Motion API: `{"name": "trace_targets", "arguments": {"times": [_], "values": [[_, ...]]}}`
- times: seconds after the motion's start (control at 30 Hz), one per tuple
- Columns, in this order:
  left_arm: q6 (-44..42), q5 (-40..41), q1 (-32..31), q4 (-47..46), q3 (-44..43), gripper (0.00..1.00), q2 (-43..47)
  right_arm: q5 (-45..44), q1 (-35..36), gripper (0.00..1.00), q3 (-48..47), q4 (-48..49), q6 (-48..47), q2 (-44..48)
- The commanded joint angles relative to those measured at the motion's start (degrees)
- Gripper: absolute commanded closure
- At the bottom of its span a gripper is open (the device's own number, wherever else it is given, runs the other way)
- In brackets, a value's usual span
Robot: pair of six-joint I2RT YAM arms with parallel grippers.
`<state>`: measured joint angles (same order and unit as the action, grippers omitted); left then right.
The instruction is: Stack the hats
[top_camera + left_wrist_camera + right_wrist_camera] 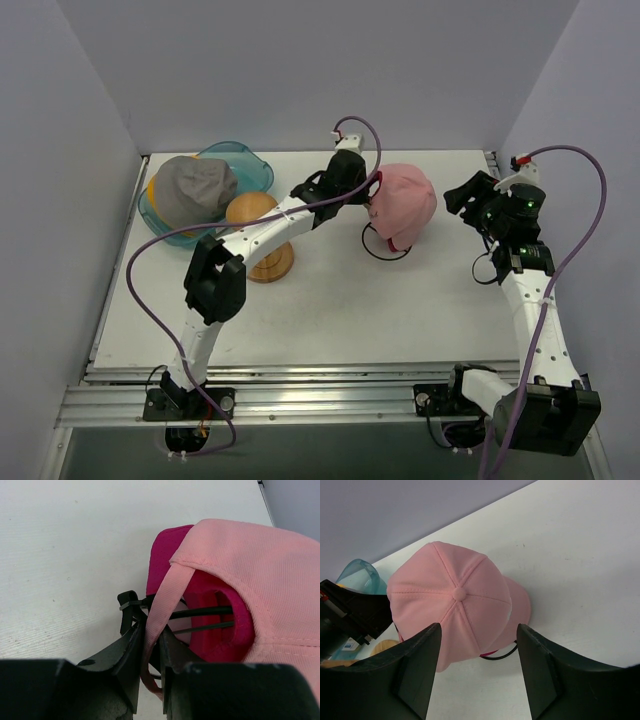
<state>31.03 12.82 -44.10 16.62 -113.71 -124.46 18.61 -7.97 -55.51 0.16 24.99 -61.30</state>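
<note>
Judging from how the hats lie, the job looks about half done. To the right of the wooden stand (255, 212) the pink cap (405, 203) sits crown up on a black wire holder. The left wrist view shows the magenta cap (162, 560) tucked inside it, its edge peeping out beside the back opening. That pair counts as stacked.

To the left of the stand and a little behind it, the grey cap (195, 188) lies on top of the yellow hat (151, 190). Only a sliver of the yellow hat shows, on the side away from the stand, and both rest in the blue tub (250, 165). Whether the grey cap is nested over the yellow hat or merely lying on it cannot be told from above.

The left gripper (151, 635) reaches past the stand to the pink cap's back edge, its jaws pinched narrow on the pink band beside the opening. The right gripper (479, 626) hovers on the side of the pink cap away from the stand, clear of the fabric, with its jaws spread wide and holding nothing.

What is left is to bring the two pairs into one pile. Either the pink and magenta pair goes over to the grey cap, or the tub's hats come out to join them. With the left jaws on the pink band alone, the magenta cap may slip out if the pink one is lifted.
</note>
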Motion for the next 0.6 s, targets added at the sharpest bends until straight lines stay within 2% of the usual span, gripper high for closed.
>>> {"name": "trace_targets", "arguments": {"times": [0.0,0.57], "values": [[0.3,-1.8,0.7,3.3,3.2,0.74,-1.4,2.3,-0.6,0.42,-2.1,1.2,-1.5,0.7],[3.9,-7.5,0.6,1.0,5.1,0.73,-2.9,5.6,-0.8,0.41,0.0,2.3,-3.7,1.1]]}}
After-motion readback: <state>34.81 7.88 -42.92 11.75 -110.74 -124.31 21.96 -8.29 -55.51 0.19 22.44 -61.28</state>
